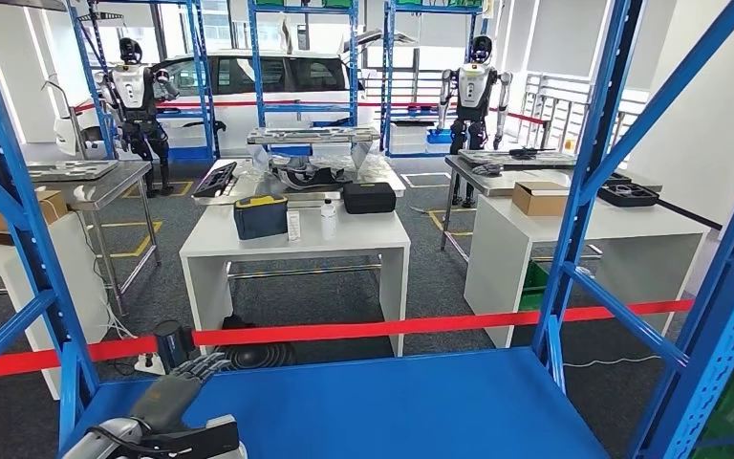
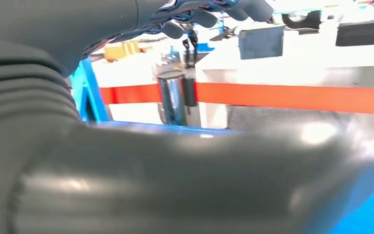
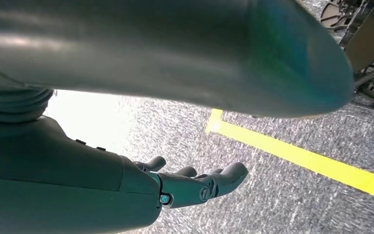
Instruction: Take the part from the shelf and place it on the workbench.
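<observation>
1. Shelf [image 1: 363,406]: a blue steel rack stands directly before the robot. Its blue deck carries no part that I can make out in the head view. The rack's uprights frame the scene on both sides.
2. Workshop beyond: a red barrier tape [image 1: 344,331] runs across behind the shelf. Past it stands a white table [image 1: 296,244] bearing a dark blue case [image 1: 260,216], a black case [image 1: 369,197] and a small bottle [image 1: 328,219]. A second white table [image 1: 583,229] to the right carries a cardboard box [image 1: 539,197] and a black tray [image 1: 628,193].
3. Left hand [image 1: 174,392]: it rests low over the near left corner of the shelf deck, fingers extended and apart, holding nothing. The left wrist view shows its dark fingers [image 2: 253,7] stretched out toward the tape, again with nothing in them.
4. Right hand [image 3: 190,183]: it hangs beside the body above grey carpet with a yellow floor line [image 3: 302,156]. Its fingers are loosely curved and released, holding nothing.
5. Task's part: not identifiable on the shelf or in either hand; its location cannot be told.
6. Progress, as judged: either no pick has begun or the part lies outside the frame. Locating, grasping, carrying and placing all appear outstanding.
</observation>
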Controlling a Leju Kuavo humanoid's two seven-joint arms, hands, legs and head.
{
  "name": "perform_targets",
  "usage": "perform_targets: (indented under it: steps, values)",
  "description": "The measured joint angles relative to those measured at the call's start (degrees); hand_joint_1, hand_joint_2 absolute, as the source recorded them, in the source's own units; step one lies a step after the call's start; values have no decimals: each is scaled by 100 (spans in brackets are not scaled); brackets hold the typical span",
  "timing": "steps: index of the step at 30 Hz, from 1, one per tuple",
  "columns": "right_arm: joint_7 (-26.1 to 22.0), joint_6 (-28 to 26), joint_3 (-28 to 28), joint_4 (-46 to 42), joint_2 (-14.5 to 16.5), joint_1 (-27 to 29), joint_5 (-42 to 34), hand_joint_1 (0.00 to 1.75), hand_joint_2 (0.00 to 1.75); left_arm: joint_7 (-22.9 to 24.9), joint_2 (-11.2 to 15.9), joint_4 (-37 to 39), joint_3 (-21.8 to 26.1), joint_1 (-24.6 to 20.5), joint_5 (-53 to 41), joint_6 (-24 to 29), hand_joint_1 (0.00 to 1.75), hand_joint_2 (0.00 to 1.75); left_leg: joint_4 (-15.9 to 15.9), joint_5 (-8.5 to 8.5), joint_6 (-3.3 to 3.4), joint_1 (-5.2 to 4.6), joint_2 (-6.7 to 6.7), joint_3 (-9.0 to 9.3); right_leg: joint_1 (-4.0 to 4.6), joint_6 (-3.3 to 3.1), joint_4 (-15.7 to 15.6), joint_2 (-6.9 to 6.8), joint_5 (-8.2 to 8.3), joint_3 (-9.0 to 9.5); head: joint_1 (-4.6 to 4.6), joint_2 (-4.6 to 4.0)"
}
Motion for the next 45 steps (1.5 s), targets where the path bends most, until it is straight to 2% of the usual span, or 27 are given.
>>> perform_targets:
  steps: [6,13,20,34,40,45]
  values:
    - [44,0,-152,0,9,-2,73,0,0,-438,-109,-81,-96,4,443,-526,0,175,-2,0,-1,2,1,-13,4,6,6,0,-3,-19,0,0]
    - [43,0,-233,0,25,-2,105,0,0,-633,-179,-187,-174,32,645,-731,0,175,-3,4,-8,3,4,-26,6,6,15,2,-3,-40,0,0]
    - [47,0,-337,0,32,-4,184,0,0,-989,-139,-523,-327,162,1233,-1419,0,175,-3,11,-18,6,1,-36,7,5,22,-1,-4,-50,0,0]
    - [51,0,-366,0,32,-3,203,0,0,-1010,-88,-786,-426,207,1404,-1594,0,175,-3,15,-25,6,2,-42,7,5,27,0,-4,-60,0,0]
    - [49,0,-415,0,33,-3,303,0,0,-1010,94,-1232,-636,404,2255,-2159,0,175,-4,15,-25,8,2,-45,8,5,28,0,-4,-63,0,0]
    - [63,0,-501,0,33,-4,368,0,0,-1007,312,-1669,-981,536,2473,-2489,0,175,-4,15,-26,8,1,-48,9,4,28,0,-5,-67,0,0]
